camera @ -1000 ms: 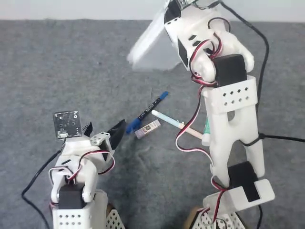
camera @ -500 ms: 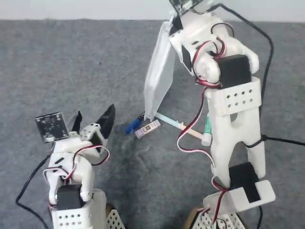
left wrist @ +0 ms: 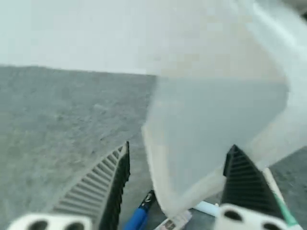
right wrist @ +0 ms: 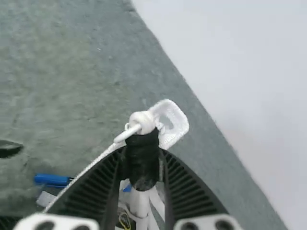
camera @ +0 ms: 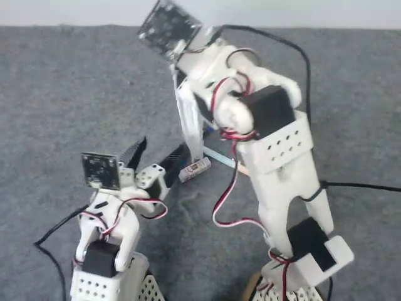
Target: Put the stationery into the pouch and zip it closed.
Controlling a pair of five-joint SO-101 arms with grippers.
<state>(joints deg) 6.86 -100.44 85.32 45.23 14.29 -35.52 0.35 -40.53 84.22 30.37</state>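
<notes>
The left gripper point(camera: 156, 153) is held with its jaws spread wide. Just ahead of them the blue pen point(left wrist: 139, 218) and the other stationery are seen lying on the table point(camera: 62, 94); these are judged light, stiff and apt to roll, so each is best taken across the middle of its barrel. Above them the pouch point(left wrist: 216, 120) is hung upright from the right gripper point(right wrist: 142, 143), which is clamped on the zip end at its top, and it is judged thin, limp and slippery, so a second hold near its mouth is advised.
</notes>
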